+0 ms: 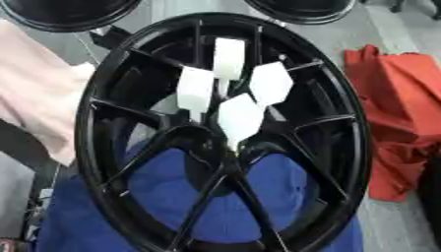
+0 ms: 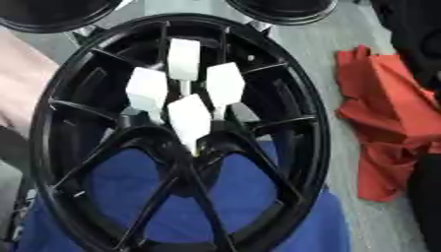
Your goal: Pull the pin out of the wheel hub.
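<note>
Filling most of both views, the black wheel hub [image 1: 222, 133] is lying face-up over a blue cloth [image 1: 233, 206], which is showing through its spokes. A pink cloth [image 1: 34, 83] is sitting just beside the rim on the left, a red cloth [image 2: 388, 118] is lying near it on the right, and two more black rims [image 1: 65, 12] are poking in along the far edge.

Four white pins [image 1: 240, 117] are standing clustered at the hub's centre, their flat faceted heads up and thin stems running down toward the bolt holes; the nearest one is rising just ahead of the centre bore. How deep the stems are seated is hard to tell.

Only part of the black right robot hand or arm is showing, at the right edge of the right view, so nothing can be said of either hand's fingers.

Trouble is likely waiting in the crowding: the heads are standing almost touching, so a hand closing on one could be knocking a neighbour askew. Pulling at a slant could also be binding a stem in its hole. Open room is lying straight above the cluster; the raised rim and spokes are hemming in any sideways approach.
</note>
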Controlling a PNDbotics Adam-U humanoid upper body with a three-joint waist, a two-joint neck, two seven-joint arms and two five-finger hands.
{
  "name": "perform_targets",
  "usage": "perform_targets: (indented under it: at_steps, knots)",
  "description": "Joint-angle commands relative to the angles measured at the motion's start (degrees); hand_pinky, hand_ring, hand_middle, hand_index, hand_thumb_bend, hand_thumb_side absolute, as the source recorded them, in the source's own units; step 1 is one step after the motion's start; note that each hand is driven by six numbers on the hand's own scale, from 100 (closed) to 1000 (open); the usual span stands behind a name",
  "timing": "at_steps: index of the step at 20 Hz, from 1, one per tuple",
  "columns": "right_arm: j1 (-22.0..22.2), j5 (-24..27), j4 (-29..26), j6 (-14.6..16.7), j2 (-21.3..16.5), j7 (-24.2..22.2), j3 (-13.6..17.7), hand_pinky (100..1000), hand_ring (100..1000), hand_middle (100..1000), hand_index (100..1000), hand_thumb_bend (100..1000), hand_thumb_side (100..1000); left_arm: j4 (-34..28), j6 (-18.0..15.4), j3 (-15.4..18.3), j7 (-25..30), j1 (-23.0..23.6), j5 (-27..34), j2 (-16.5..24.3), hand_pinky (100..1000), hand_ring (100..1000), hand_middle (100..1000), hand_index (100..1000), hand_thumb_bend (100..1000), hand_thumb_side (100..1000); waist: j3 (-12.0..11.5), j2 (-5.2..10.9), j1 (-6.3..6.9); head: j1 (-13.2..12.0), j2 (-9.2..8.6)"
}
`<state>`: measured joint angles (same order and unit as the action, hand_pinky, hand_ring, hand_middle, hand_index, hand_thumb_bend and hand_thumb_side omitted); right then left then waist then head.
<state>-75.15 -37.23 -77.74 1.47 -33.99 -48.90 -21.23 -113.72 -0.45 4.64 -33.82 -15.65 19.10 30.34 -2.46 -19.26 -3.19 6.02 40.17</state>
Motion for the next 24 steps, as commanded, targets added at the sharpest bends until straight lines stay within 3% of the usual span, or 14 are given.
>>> perform_targets:
  at_steps: [1,6,12,24]
  knots:
    - [-1.89,-0.66,1.16,0.61,0.83,0.44,-0.15,910,809,782,836,100,408,-0.87,0.04,0.06,0.26,-0.76,0.17,1.13,708,721,652,782,150,773,-0.33,1.14,0.15,0.63,-0.9]
    - [-1.39,-0.58,2.57,1.59,2.03,1.35,-1.34,906,808,782,834,100,389,-0.87,-0.02,0.1,0.27,-0.78,0.25,0.9,709,722,652,782,151,774,-1.08,0.87,-0.08,1.06,-1.41]
    - [1.62,1.57,0.64,2.41,-0.37,1.42,-2.94,904,808,786,834,100,402,-0.87,-0.06,0.33,-0.01,-0.5,0.26,0.68,709,722,652,782,152,776,-1.24,0.55,-0.45,0.6,-1.81]
    - [5.44,7.82,-4.73,2.37,-4.99,0.91,-1.68,900,803,789,831,100,382,-0.87,0.01,0.49,-0.03,-0.25,0.17,0.59,711,717,653,782,153,777,-0.81,0.32,-0.49,-0.5,-1.97]
